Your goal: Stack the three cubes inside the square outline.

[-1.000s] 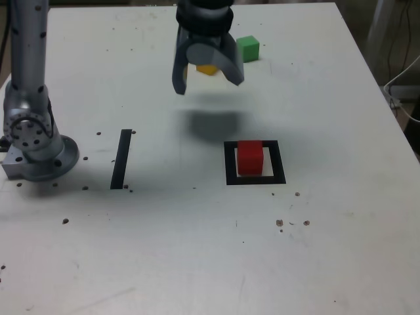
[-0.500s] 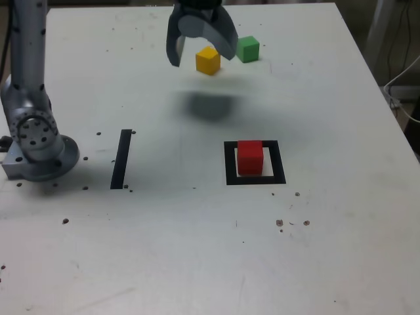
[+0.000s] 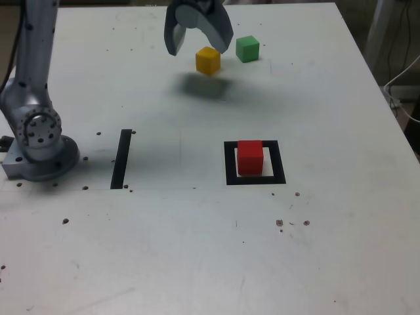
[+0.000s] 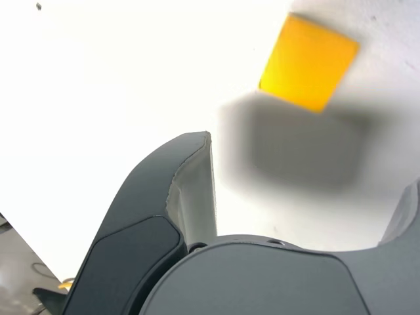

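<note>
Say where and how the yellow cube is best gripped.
I'd come from above and pinch the yellow cube by two opposite upright faces. It looks rotated on the table, a corner edge facing the exterior camera, so the open gripper should turn to match. The green cube sits close on the exterior view's right; pick the face pair giving more finger room.

no readable text is seen here.
in both the exterior view and the wrist view, i can read no letters or numbers.
</note>
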Controlling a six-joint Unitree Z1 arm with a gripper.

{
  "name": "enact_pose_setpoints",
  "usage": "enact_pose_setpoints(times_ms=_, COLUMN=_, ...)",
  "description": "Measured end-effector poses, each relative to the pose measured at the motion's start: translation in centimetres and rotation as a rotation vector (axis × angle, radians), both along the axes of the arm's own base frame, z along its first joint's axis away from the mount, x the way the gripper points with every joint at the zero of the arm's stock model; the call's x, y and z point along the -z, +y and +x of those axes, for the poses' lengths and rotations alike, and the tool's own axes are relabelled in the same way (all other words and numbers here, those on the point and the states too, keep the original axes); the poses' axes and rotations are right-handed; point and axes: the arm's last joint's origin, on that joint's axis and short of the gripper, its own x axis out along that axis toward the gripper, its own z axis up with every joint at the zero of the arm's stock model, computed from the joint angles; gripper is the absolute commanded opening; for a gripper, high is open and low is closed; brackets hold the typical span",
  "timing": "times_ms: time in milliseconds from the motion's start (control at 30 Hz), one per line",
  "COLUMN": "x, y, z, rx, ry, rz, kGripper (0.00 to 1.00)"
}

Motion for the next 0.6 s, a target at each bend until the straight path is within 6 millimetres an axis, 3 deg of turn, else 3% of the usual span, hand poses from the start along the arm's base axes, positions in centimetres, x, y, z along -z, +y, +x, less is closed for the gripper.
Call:
enact_pose_setpoints(times_ms=233, x=1.9, y=1.7, z=0.8, rx=0.002, ry=0.016, rz=-0.008, kGripper=0.97)
enact_pose_setpoints(times_ms=600, x=4.0, y=2.6, z=1.8, rx=0.000, ry=0.034, rz=-0.023, kGripper=0.95)
